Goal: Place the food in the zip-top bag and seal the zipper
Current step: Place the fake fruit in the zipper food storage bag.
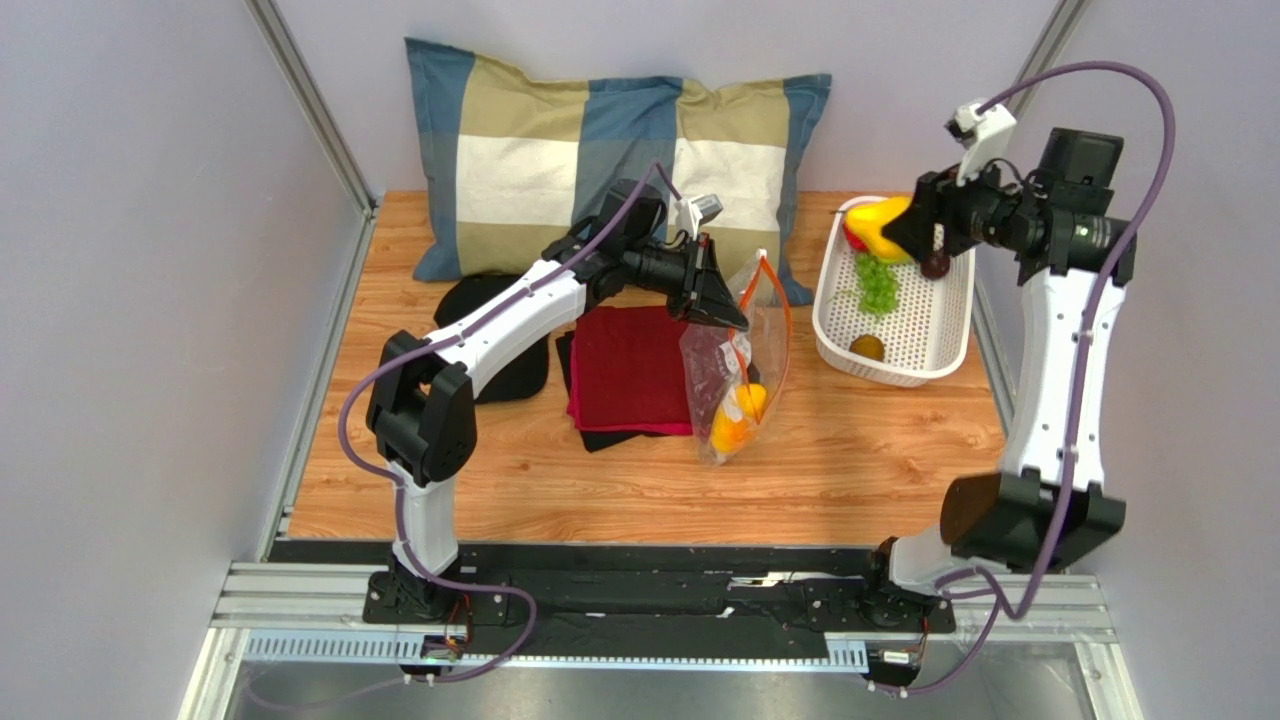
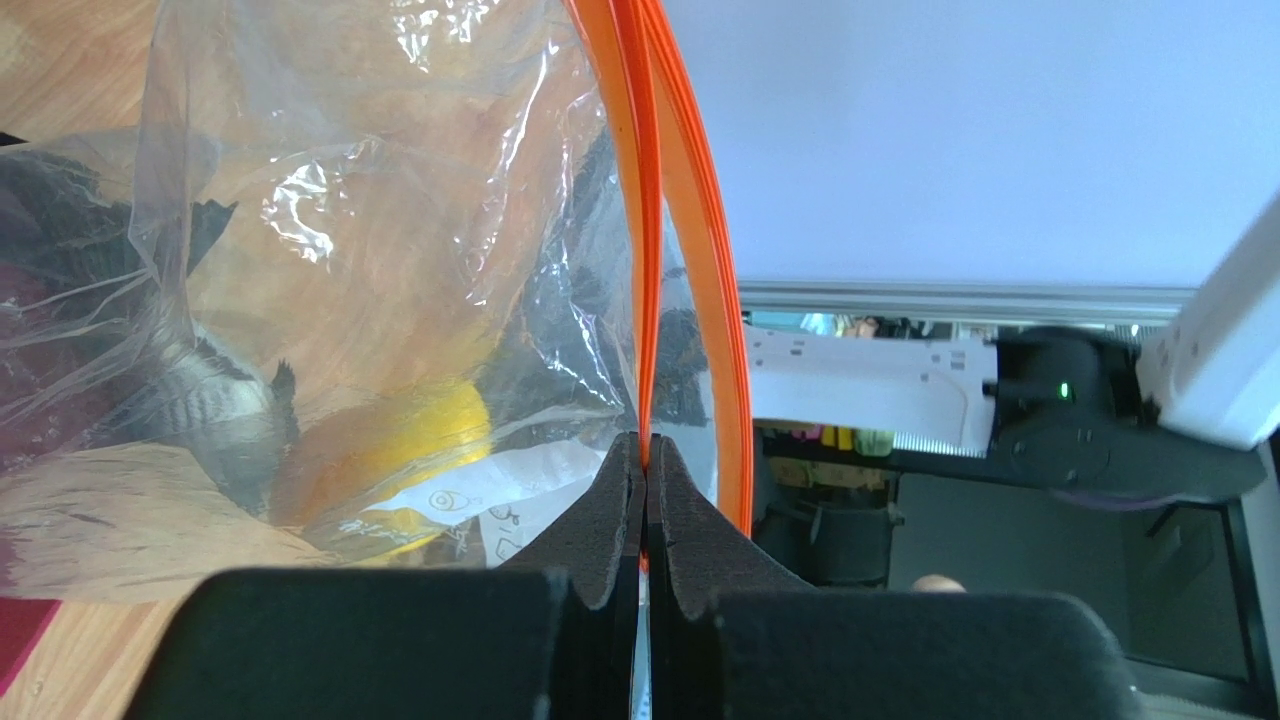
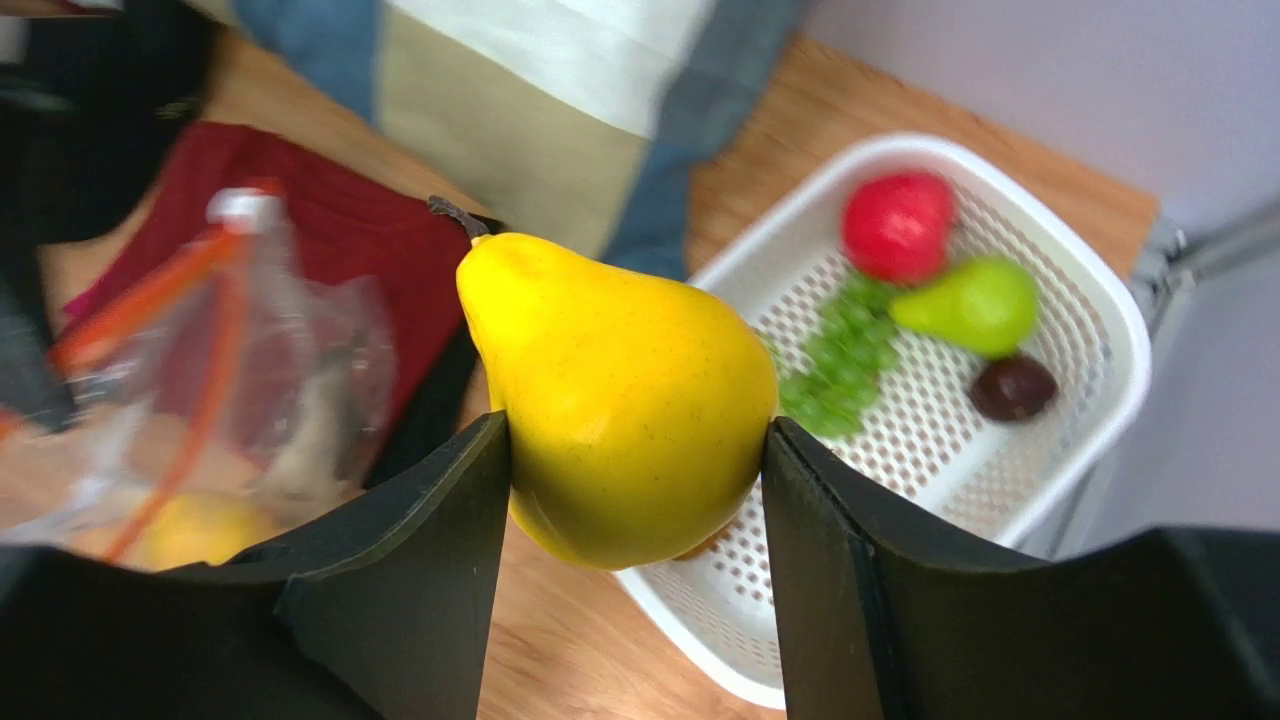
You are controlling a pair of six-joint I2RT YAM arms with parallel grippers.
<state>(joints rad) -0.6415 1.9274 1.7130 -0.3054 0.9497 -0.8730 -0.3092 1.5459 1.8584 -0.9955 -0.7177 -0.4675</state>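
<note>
My left gripper [image 1: 727, 308] is shut on the orange-red zipper [image 2: 643, 225] of the clear zip-top bag [image 1: 732, 383] and holds its mouth up and open; yellow and orange pieces [image 1: 735, 422] lie inside it. My right gripper [image 1: 906, 228] is shut on a yellow pear [image 3: 624, 398], held above the white basket [image 1: 941, 335]. In the right wrist view the basket [image 3: 1112, 338] holds a red round fruit [image 3: 899, 225], a green pear [image 3: 974, 305], a green grape bunch [image 3: 837, 353] and a dark fruit [image 3: 1013, 387]. The bag [image 3: 256, 360] shows at the left there.
A checked pillow [image 1: 601, 143] lies at the back. A dark red cloth [image 1: 628, 368] on black cloth [image 1: 496, 338] lies left of the bag. Grey walls stand close on both sides.
</note>
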